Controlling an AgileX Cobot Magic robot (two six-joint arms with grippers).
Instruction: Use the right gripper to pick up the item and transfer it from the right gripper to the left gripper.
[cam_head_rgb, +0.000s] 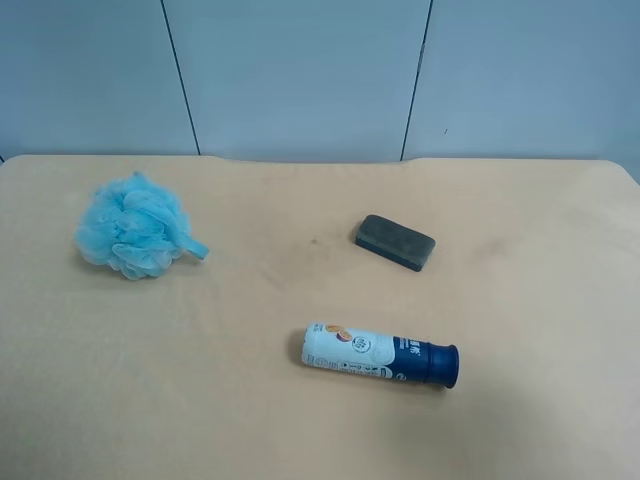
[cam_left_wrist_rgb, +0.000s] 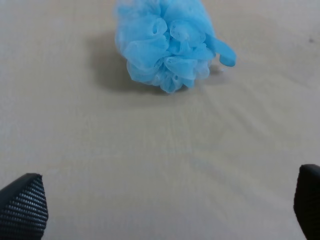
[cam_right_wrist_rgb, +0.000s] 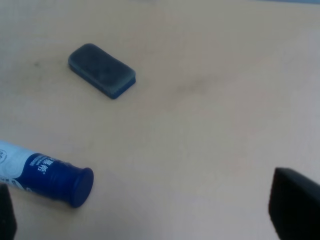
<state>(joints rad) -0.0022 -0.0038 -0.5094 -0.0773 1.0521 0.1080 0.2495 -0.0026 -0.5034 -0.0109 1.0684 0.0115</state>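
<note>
The item, a small dark grey block (cam_head_rgb: 395, 242) with a bluish side band, lies flat on the tan table right of centre. It also shows in the right wrist view (cam_right_wrist_rgb: 101, 70), well ahead of my right gripper (cam_right_wrist_rgb: 145, 220). The right gripper is open and empty, with only its black fingertips (cam_right_wrist_rgb: 295, 207) showing at the frame's edges. My left gripper (cam_left_wrist_rgb: 165, 210) is open and empty too, its fingertips (cam_left_wrist_rgb: 24, 205) wide apart above bare table. Neither arm shows in the exterior high view.
A white-and-navy bottle (cam_head_rgb: 380, 354) lies on its side in front of the item, and its navy cap shows in the right wrist view (cam_right_wrist_rgb: 55, 177). A fluffy light-blue bath pouf (cam_head_rgb: 135, 226) sits at the exterior high view's left, ahead of the left gripper (cam_left_wrist_rgb: 170, 42).
</note>
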